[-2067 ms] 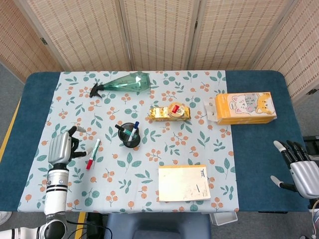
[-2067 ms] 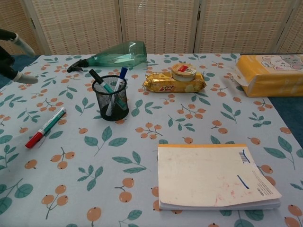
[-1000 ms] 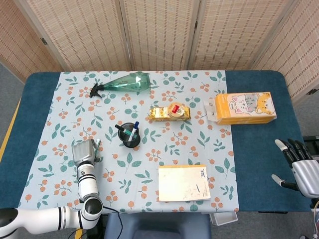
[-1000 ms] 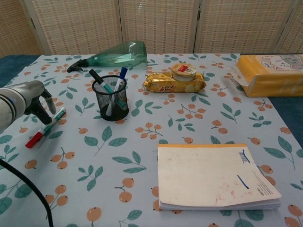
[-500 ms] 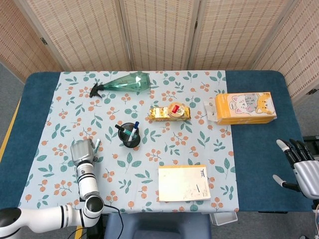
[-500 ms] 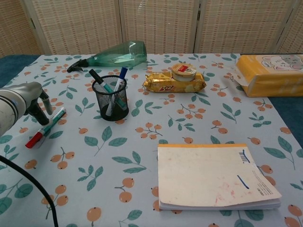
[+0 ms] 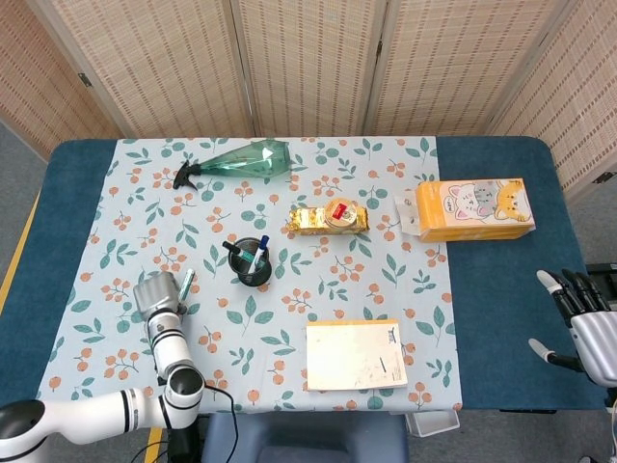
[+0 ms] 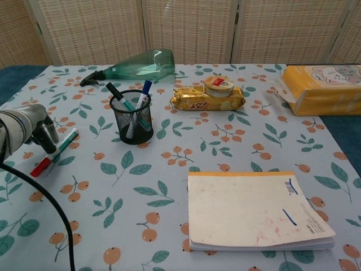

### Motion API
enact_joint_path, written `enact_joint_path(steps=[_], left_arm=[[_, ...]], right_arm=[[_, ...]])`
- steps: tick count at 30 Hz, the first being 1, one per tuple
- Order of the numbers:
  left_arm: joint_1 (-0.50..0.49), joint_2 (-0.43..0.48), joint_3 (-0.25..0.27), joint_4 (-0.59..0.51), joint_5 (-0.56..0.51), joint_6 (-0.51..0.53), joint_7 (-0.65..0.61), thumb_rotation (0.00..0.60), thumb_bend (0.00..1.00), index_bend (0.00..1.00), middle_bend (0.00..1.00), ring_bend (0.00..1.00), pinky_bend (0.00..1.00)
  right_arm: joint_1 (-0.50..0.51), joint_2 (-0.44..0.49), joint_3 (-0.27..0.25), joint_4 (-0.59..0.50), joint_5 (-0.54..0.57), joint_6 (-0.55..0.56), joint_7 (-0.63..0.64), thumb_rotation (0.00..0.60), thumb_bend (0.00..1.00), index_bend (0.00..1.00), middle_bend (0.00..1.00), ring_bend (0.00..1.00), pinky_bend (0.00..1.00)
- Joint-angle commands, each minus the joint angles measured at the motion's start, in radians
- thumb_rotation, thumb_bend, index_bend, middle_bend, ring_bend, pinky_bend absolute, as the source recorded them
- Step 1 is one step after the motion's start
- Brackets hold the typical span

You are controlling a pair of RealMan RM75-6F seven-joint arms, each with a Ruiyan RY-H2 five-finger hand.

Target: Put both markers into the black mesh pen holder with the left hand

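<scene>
The black mesh pen holder (image 7: 253, 261) (image 8: 132, 118) stands left of centre on the floral cloth with several pens upright in it. A green marker with a red cap (image 8: 54, 152) lies flat on the cloth to its left; in the head view only its tip (image 7: 186, 281) shows past my hand. My left hand (image 7: 157, 295) (image 8: 32, 129) hangs directly over the marker's middle, its fingers (image 8: 49, 134) apart and pointing down beside it. Contact cannot be made out. My right hand (image 7: 588, 328) rests open at the far right over the blue table, holding nothing.
A green spray bottle (image 7: 236, 159) (image 8: 133, 65) lies at the back left. A gold snack pack with a round tin (image 7: 329, 218) (image 8: 208, 98) sits mid-table, a yellow tissue pack (image 7: 471, 209) (image 8: 322, 87) at the right, a notebook (image 7: 355, 354) (image 8: 254, 212) near the front edge.
My left hand came in from the table's left edge to above the marker, then sank and drifted slightly left. The marker has not moved. The right hand barely shifted.
</scene>
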Motion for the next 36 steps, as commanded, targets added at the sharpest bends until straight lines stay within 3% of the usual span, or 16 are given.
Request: enact_joint_path(steps=[1, 27, 36], left_arm=[[-0.009, -0.011, -0.001, 0.016, -0.001, -0.005, 0.006, 0.6, 0.38, 0.45, 1.0, 0.96, 1.0], [0.004, -0.034, 0.007, 0.084, -0.012, -0.068, 0.001, 0.6, 0.38, 0.54, 1.0, 0.96, 1.0], [0.006, -0.001, -0.018, 0.017, 0.023, -0.048, -0.027, 0.6, 0.38, 0.58, 1.0, 0.96, 1.0]], right_arm=[[-0.001, 0.002, -0.001, 0.002, -0.002, 0.003, 0.004, 0.6, 0.19, 0.04, 0.08, 0.04, 0.0], [-0.01, 0.001, 0.001, 0.008, -0.004, 0.022, 0.01, 0.6, 0.19, 0.05, 0.08, 0.04, 0.0], [-0.009, -0.001, 0.002, 0.009, -0.003, 0.021, 0.008, 0.6, 0.19, 0.05, 0.08, 0.04, 0.0]])
